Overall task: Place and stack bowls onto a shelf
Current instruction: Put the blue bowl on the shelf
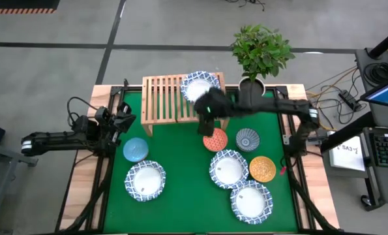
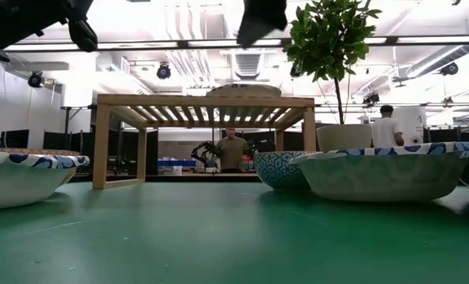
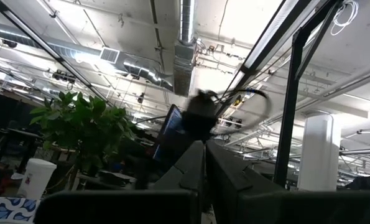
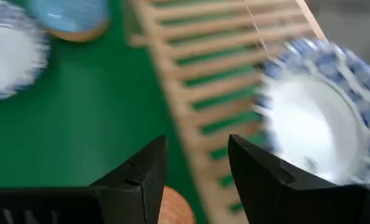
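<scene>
Dark and parted around nothing, the right end effector [image 1: 206, 124] hangs over the green bench [image 1: 180, 196] beside the wooden shelf [image 1: 164, 98], where one white bowl [image 1: 199, 85] sits; behind, a potted plant [image 1: 261, 49].

Potted plant [image 1: 261, 52] at green mat's [image 1: 180, 189] far edge

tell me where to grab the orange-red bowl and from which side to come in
Grip the orange-red bowl by its rim, one finger inside and one outside, coming straight down from above. It sits upright and open, so the thin rim is the only edge that fits between the fingers. Probably take the edge nearest the shelf; the blue-grey patterned bowl crowds the other side. The open right gripper is already close.
</scene>
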Controlling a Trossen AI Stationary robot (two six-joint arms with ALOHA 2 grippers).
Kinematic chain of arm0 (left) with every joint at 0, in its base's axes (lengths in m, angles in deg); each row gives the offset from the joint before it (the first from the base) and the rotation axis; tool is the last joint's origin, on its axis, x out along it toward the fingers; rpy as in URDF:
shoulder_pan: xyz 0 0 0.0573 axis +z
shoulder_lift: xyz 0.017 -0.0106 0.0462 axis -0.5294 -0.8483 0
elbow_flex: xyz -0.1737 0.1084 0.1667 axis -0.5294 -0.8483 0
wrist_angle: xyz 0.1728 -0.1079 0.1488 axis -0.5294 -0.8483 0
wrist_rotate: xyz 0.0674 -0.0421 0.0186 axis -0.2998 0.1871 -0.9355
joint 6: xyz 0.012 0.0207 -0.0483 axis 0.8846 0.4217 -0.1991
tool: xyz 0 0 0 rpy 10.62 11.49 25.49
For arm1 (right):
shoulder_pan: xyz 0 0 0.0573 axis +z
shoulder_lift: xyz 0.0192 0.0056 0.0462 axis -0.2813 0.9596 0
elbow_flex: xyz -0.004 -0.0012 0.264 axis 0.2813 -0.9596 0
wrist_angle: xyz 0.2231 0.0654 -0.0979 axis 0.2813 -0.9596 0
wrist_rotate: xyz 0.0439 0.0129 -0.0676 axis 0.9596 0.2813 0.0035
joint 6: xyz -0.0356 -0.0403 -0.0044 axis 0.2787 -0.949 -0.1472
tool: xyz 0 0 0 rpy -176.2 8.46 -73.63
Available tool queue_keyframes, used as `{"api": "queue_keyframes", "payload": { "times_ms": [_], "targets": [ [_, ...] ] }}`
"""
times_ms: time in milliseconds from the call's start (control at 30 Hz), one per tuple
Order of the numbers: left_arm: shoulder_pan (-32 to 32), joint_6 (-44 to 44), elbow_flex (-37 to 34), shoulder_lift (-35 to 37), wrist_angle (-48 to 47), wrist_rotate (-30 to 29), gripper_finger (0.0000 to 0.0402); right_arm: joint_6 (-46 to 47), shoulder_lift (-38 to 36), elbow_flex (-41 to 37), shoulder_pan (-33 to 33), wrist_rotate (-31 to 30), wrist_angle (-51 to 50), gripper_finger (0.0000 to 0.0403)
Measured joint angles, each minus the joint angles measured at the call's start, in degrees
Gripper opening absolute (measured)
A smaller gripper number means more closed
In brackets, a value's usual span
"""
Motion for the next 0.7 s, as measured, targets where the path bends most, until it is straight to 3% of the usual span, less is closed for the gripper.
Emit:
{"api": "queue_keyframes", "payload": {
  "times_ms": [367,600,700],
  "targets": [
    [0.0,0.0,0.0,-0.1,0.4,-0.1,0.0,-5.6,-20.0,-39.7,14.2,-0.8,39.7,0.0151],
    [0.0,-0.2,0.0,-0.7,-1.4,0.0,0.0,-8.5,-31.7,-56.3,15.1,2.2,51.2,0.0148],
    [0.0,-4.9,0.0,-1.1,-4.6,1.4,0.0,-10.6,-36.3,-61.9,15.1,3.2,55.7,0.0148]
  ]
}}
